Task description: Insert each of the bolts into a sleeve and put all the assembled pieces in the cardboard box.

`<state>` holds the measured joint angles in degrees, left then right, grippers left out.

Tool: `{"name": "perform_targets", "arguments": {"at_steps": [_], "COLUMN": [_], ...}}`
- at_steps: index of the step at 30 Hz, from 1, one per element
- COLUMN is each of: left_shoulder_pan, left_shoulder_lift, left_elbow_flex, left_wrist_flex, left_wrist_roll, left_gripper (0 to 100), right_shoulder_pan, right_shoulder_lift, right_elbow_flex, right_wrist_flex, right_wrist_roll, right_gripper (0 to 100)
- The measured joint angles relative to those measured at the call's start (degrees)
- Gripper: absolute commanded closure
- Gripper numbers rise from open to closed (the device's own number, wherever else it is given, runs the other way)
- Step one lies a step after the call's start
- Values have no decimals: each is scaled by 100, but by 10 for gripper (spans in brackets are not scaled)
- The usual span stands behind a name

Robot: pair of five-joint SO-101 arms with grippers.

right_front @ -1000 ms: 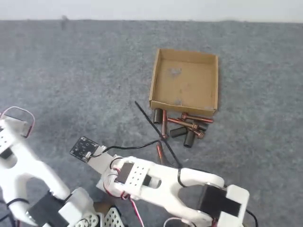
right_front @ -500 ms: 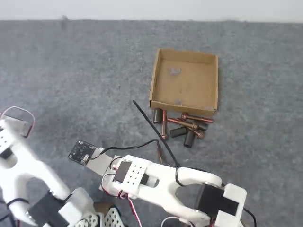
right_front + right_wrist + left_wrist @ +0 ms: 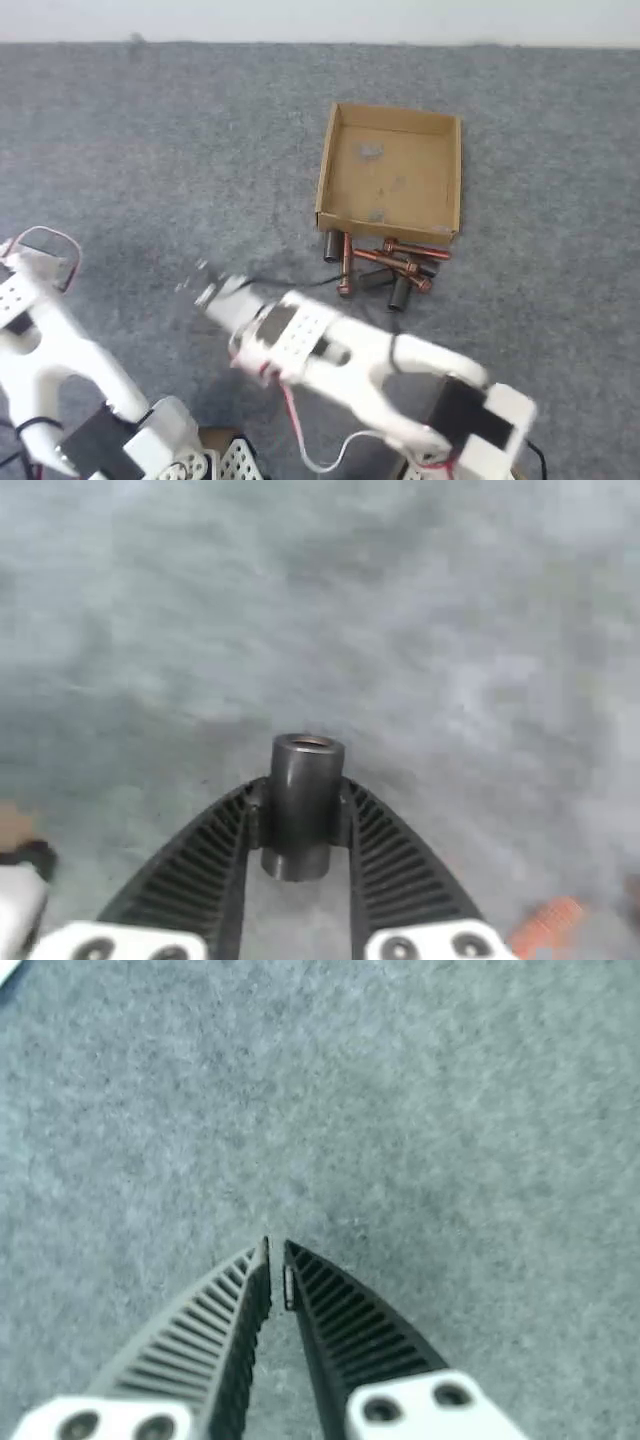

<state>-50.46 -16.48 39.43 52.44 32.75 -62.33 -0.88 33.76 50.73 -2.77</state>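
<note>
Underneath, tabletop (image 3: 150, 150): grey and carpet-like, running to a pale wall at the far edge.
right arm (image 3: 340, 360): white, stretched from the near edge, right of middle, toward the centre of the tabletop.
left arm (image 3: 50, 350): white, folded up at the near left corner.
cardboard box (image 3: 455, 170): shallow and open-topped, set right of middle toward the far edge, bare cardboard floor showing.
right claw (image 3: 300, 792): clenched on the held sleeve (image 3: 305, 815), one ribbed finger on each side, above grey tabletop.
left claw (image 3: 277, 1255): clenched, the two ribbed tips all but touching each other, pointed at grey tabletop.
bolts (image 3: 346, 262): copper-coloured, lying loose in a small heap just against the box's near wall; one pointing toward the near edge, others crossed beside it on the right-edge side.
loose sleeves (image 3: 400, 292): short dark tubes mixed into the same heap, one by the box's near left corner, the others on the heap's near side.
held sleeve: dark tube, upright between the right claw's fingers, open bore standing clear above the fingertips.
</note>
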Motion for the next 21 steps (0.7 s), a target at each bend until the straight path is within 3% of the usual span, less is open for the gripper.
{"name": "perform_targets", "arguments": {"at_steps": [6,12,21], "left_shoulder_pan": [334,905,2295], "left_shoulder_lift": [0,0,0], "left_elbow_flex": [79,396,862], "left_wrist_flex": [0,-18,-18], "left_wrist_roll": [0,-62,-1301], "left_gripper": [978,979,980], "right_shoulder_pan": [1662,3974,6602], "right_shoulder_lift": [-1530,-2769,-3895], "right_elbow_flex": [-44,501,1477], "right_wrist_flex": [1204,1389,1407], "right_wrist_roll": [79,519,642], "right_gripper": [992,989,989]}}
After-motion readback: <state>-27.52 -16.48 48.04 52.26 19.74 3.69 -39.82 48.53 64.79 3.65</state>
